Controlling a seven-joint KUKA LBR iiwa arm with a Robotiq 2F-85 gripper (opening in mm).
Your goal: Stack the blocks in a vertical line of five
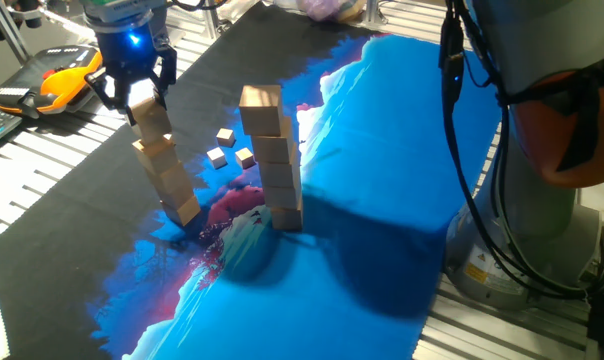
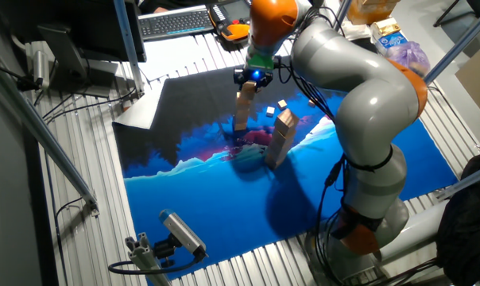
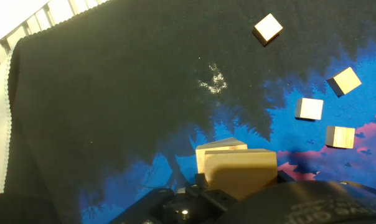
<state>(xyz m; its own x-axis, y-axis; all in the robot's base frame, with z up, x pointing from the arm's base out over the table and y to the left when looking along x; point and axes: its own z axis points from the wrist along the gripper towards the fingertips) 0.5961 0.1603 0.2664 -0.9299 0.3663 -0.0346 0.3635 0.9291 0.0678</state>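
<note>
A printed cloth (image 1: 382, 200), black at one end and blue with pink and white patches at the other, covers the slatted metal worktop (image 2: 89, 206). A keyboard (image 2: 175, 21) lies beyond the cloth's black edge. An orange and black handheld device (image 1: 57, 85) sits near one corner. A plastic bag (image 2: 407, 52) of items rests at the worktop's far side.

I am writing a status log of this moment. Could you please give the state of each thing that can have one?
Gripper: shut on top block.
Top block: held, on the leaning stack.
Leaning stack: standing, tilted.
Tall stack: upright, free of the gripper.
Loose cubes: four, lying apart on the cloth.
</note>
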